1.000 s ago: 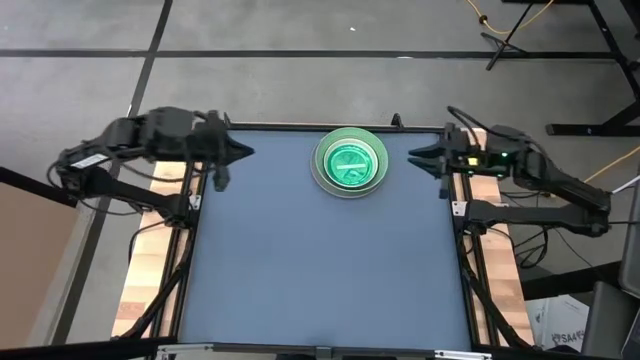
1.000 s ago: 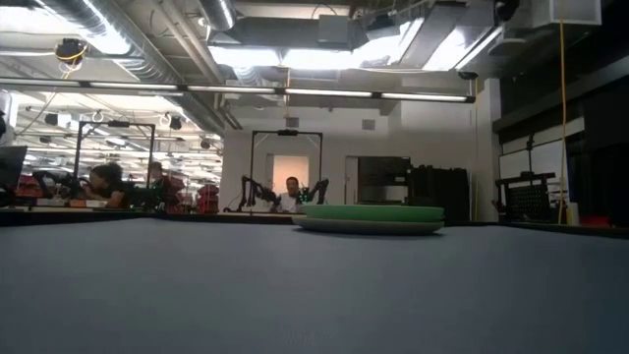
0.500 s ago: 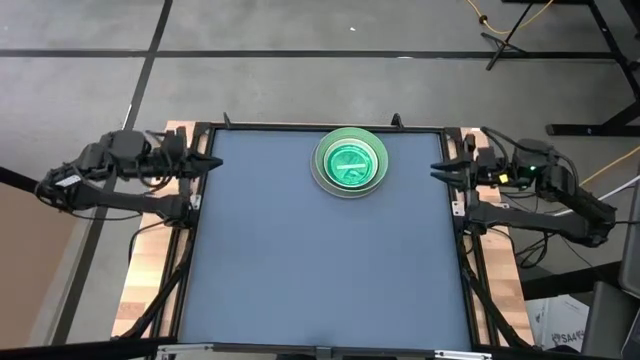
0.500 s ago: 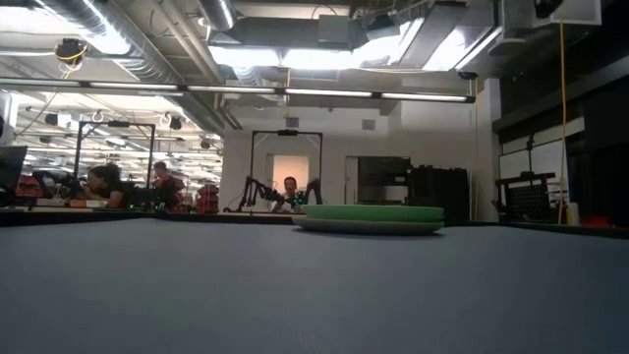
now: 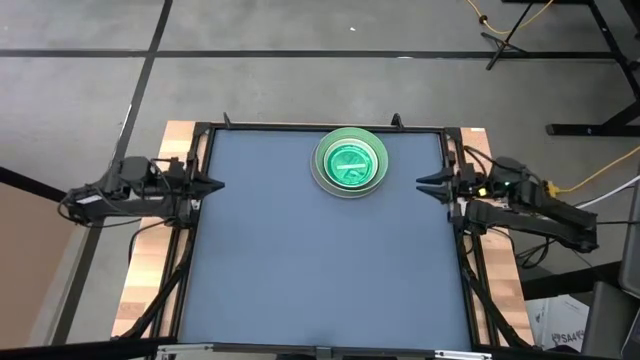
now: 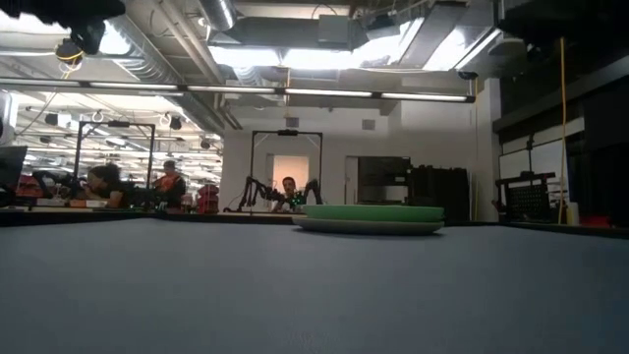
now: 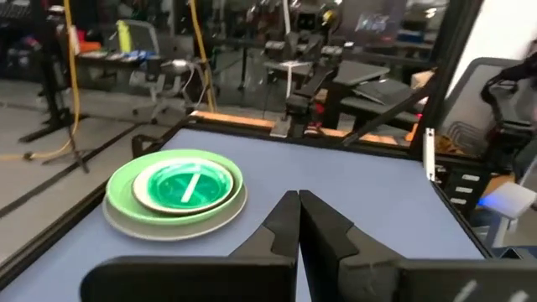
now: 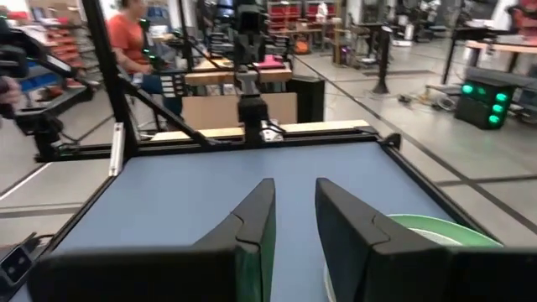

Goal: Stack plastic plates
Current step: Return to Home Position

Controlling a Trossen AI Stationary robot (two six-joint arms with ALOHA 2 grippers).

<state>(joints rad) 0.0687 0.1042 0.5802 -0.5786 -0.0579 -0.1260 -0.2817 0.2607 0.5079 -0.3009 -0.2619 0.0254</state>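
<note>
We see the plastic plates (image 5: 350,163) stacked at twelve o'clock on the table (image 5: 320,270), a green one on top. The left gripper (image 5: 213,184) sits at ten o'clock, fingers together; the right gripper (image 5: 422,183) at two o'clock, fingers slightly apart.

— What is seen around the work surface?
— A blue-grey table top (image 5: 320,270) is framed in black, and wooden boards (image 5: 142,290) are shown at its 9 and 3 o'clock sides. Grey floor (image 5: 300,90) is seen beyond, with a yellow cable (image 5: 483,20) at 1 o'clock.
— And in the room behind?
— Ceiling lights (image 6: 295,54) are lit. Seated people (image 6: 98,182) are made out at 9 o'clock, with a person in orange (image 6: 169,181) beside them.
</note>
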